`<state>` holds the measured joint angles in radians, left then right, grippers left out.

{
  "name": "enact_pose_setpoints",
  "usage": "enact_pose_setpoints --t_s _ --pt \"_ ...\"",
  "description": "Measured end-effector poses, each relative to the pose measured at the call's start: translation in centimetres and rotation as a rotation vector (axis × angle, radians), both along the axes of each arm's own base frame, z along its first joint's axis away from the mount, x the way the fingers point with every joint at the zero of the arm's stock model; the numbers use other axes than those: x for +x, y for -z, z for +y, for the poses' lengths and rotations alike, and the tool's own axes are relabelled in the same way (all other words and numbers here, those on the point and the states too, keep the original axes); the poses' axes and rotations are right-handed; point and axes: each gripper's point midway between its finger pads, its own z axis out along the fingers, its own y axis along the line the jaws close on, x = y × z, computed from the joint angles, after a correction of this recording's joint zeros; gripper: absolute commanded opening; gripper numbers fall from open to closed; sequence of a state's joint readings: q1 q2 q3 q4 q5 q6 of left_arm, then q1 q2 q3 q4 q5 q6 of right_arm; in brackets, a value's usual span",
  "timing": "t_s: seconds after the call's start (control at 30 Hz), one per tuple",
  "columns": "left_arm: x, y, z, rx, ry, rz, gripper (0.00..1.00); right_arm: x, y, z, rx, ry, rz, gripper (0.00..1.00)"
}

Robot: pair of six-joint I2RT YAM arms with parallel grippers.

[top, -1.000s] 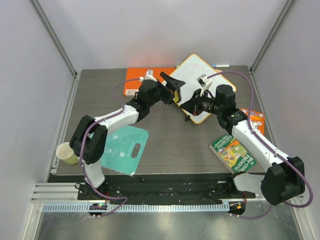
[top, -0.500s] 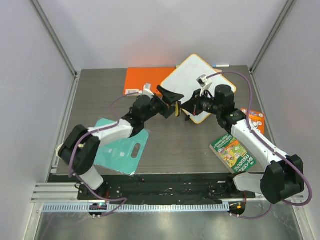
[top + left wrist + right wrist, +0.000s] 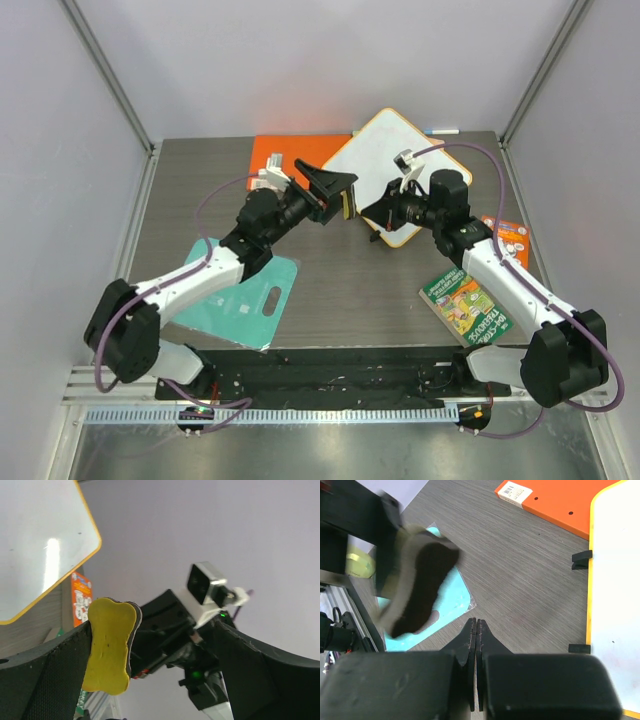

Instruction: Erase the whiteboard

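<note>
The whiteboard [image 3: 385,160] is white with an orange rim and lies turned at an angle at the back of the table; I see no writing on it. It also shows in the left wrist view [image 3: 40,540] and the right wrist view [image 3: 615,580]. My left gripper [image 3: 335,185] hangs in the air off the board's left edge, jaws wide apart. A yellow bone-shaped eraser [image 3: 109,645] clings to one finger, and it appears blurred in the right wrist view [image 3: 417,590]. My right gripper [image 3: 372,212] is shut and empty at the board's near corner.
An orange folder [image 3: 285,155] lies at the back left, partly under the board. A teal cutting board [image 3: 245,295] lies front left. A green book [image 3: 467,305] and an orange card [image 3: 510,238] lie at the right. A marker [image 3: 445,131] lies behind the board.
My left arm has drawn back to the left and toward the front, carrying the eraser away from the whiteboard's face. The right arm has not moved.
</note>
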<state>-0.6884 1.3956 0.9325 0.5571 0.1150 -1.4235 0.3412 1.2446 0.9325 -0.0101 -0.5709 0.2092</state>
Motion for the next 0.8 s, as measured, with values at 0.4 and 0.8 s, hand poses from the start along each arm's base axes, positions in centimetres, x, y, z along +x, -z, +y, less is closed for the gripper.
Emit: enact_pose_setpoints --t_s 0.4,0.8 --pt "1.8 10.7 -5.1 0.157 0.055 0.182 1.00 -0.3 0.4 0.0 -0.004 -0.009 0.017 0.01" --pt "2.2 9.9 -5.2 0.209 0.051 0.114 1.00 -0.4 0.6 0.0 -0.020 -0.018 0.013 0.01"
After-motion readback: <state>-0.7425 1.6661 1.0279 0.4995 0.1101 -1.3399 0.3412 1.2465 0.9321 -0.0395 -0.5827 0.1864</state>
